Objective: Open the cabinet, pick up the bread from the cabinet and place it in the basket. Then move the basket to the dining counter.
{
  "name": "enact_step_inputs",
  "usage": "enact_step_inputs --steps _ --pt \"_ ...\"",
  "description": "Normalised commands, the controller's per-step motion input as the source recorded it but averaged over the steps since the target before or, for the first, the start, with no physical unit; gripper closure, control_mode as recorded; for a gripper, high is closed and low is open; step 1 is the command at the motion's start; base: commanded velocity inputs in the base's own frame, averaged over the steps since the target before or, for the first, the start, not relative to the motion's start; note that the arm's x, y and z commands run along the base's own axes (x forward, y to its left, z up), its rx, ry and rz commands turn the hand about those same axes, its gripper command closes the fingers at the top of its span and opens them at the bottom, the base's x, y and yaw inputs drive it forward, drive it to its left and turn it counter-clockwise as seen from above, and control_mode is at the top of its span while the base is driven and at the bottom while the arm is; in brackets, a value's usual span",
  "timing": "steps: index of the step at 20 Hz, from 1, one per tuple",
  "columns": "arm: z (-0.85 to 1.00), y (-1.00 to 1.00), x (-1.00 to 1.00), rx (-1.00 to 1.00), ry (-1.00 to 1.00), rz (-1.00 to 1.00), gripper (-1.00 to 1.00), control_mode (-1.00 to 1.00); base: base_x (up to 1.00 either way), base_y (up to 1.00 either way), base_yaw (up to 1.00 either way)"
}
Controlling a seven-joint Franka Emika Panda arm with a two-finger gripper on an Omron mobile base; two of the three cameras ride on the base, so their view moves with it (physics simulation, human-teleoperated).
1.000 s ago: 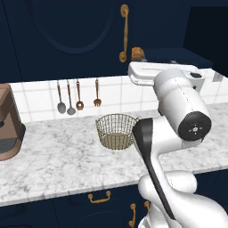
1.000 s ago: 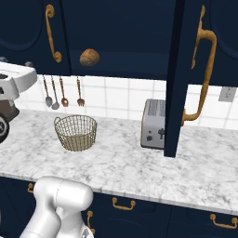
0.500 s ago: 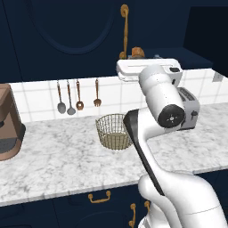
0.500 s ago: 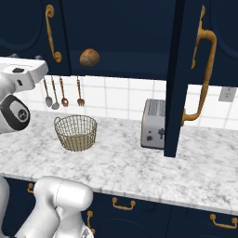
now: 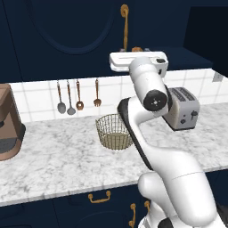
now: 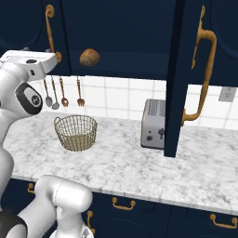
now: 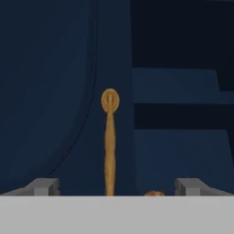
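Shifted left vs. earlier: pincer [image 7: 116,187], held wide open & empty, is aimed at cabinet [image 7: 55,91] handle [image 7: 109,141]; bread [image 6: 89,57] is seen inside, basket [image 6: 75,132] on worktop [image 6: 125,162].

The marble counter [image 6: 121,162] carries a wire basket [image 6: 75,132], a toaster [image 6: 152,123] well apart from it, and what looks like a brown coffee machine at the left end.

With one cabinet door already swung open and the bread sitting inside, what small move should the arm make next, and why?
Probably centre the gripper on the closed door's handle, then move in to grasp it and open that door too. Its fingers are spread wide and empty, the right door stands open, and the basket below is empty.
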Motion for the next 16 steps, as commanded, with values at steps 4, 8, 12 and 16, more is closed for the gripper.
enact_step_inputs --steps 4,8,12,16 --pt "0.00 0.00 0.66 0.00 0.00 0.00 -1.00 -1.00 0.00 0.00 0.00" --pt "0.00 0.01 0.66 0.00 0.00 0.00 -1.00 -1.00 0.00 0.00 0.00" --pt "0.00 0.19 0.54 0.00 0.00 0.00 -1.00 -1.00 0.00 0.00 0.00" --pt "0.01 0.19 0.39 0.00 0.00 0.00 -1.00 -1.00 0.00 0.00 0.00"
